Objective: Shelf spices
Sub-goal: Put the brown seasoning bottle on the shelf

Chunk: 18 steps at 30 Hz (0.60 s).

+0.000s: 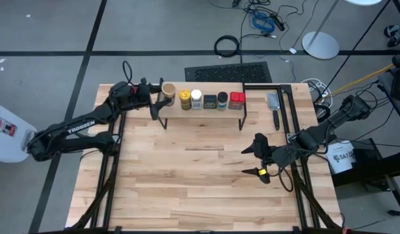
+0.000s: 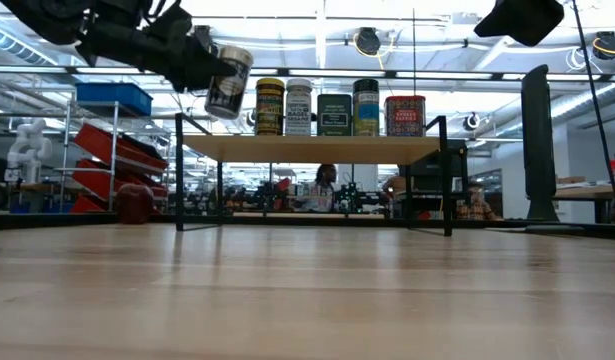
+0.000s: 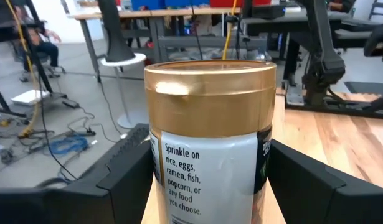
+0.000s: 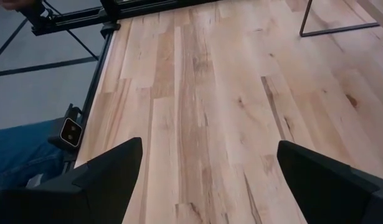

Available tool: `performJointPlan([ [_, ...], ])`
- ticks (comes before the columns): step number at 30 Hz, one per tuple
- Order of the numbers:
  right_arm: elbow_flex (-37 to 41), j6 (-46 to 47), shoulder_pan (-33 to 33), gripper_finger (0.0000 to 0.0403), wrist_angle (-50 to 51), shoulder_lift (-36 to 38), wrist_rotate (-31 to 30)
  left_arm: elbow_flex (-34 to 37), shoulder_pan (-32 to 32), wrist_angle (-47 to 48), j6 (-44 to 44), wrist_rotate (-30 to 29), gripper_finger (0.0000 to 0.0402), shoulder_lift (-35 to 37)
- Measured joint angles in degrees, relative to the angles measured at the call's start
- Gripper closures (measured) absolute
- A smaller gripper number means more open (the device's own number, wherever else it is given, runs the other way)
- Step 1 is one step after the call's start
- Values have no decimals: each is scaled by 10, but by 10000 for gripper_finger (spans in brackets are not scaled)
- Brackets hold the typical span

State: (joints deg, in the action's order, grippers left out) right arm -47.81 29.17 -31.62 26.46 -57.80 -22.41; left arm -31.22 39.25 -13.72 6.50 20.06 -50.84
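While five of the spices are already lined up on the shelf (image 1: 203, 112), the sixth, a tan-topped jar (image 1: 168, 89), is held in the left gripper (image 1: 155, 97) at the shelf's left end, so the task is judged nearly finished. From the low view, the row on the light wood plank is read from left to right as a yellow-topped jar (image 2: 270, 107), a white-capped jar (image 2: 299, 107), a dark square tin (image 2: 334, 115), a dark jar with a blue label (image 2: 366, 107) and a red square tin (image 2: 405, 115), all upright and close together. The tan-topped jar is seen there tilted and raised, with its base above the level of the plank and just to the left of the yellow-topped jar; it is not yet set down. In the left wrist view the jaws are shown clamped on the sides of this jar, whose label reads "Sprinkle on rice, eggs, ramen, fish". What is left, as judged from this, is for the jar to be righted, lowered onto the free end of the plank and released. The right gripper (image 1: 259, 158) is parked over the bare worktop (image 1: 186, 182), well apart from the shelf, with its jaws wide apart and nothing between them. A black-handled tool (image 1: 274, 107) lies on the worktop beside the shelf's right end.
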Motion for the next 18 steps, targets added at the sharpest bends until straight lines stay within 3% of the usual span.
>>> performJointPlan([
  [9, 0, -13, 0, 42, -10, 0, 0, 0, 2, -27, 0, 11, 118, -54],
  [18, 0, -20, 0, 42, -10, 0, 0, 0, 7, -19, 3, 11, 118, -62],
])
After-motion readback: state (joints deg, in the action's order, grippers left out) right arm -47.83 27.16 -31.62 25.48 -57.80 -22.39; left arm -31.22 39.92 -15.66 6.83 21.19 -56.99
